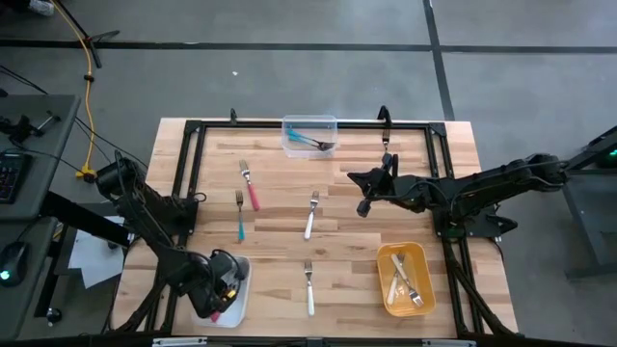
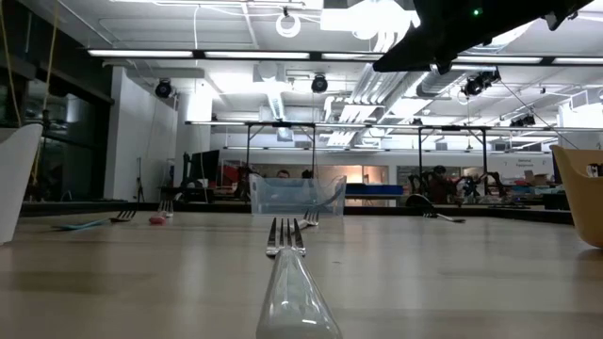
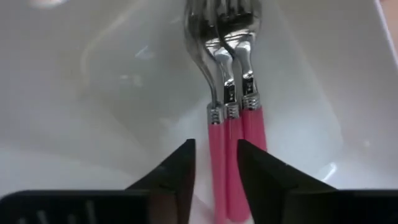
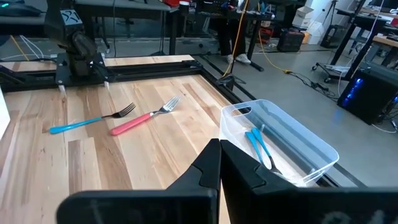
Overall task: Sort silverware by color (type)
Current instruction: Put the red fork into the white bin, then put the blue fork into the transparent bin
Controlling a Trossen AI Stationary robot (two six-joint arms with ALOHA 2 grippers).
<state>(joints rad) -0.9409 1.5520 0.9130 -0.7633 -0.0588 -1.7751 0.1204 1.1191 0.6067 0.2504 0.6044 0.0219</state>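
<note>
left gripper (image 1: 218,294) over white tray (image 1: 241,306), fingers apart above pink forks (image 3: 233,149) | wooden table (image 1: 280,251): loose forks (image 1: 310,214) mid-board, open wood between | right gripper (image 1: 364,205) closed, near clear bin (image 1: 309,135) | yellow bin (image 1: 401,278) right edge | workshop behind

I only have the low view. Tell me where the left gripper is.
Observer: The left gripper is over the white tray, low on the table's left in the high view.
Operator: Report its jaws.
Observer: They are open just above three pink forks lying side by side in the tray, and they grip nothing.
Operator: Now give me the right gripper.
Observer: The right gripper is shut and empty, waiting above the table right of centre.
</note>
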